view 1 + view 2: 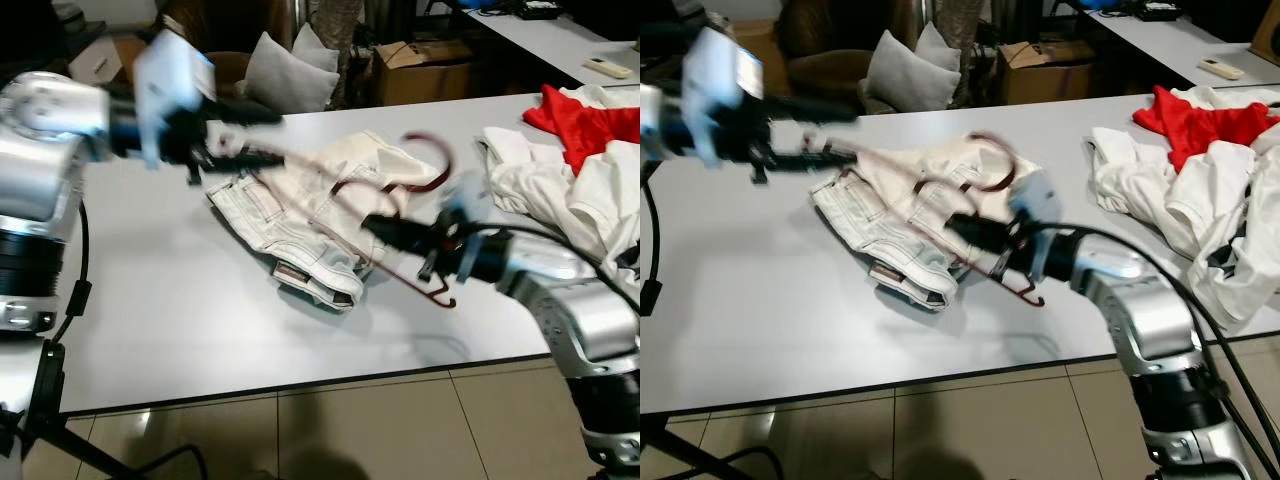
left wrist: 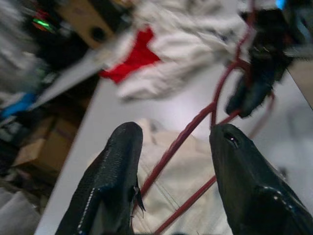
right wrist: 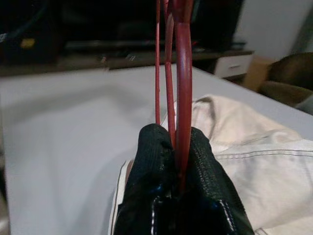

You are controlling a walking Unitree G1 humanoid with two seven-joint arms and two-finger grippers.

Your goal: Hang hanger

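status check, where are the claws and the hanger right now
Right claw shut on the red hanger, held above the table. Left claw open, fingers either side of a hanger wire. Cream jeans lie underneath; clothes pile at the right.

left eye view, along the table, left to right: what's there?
left gripper → cream jeans → right gripper pinching the dark red hanger → white clothes → red garment
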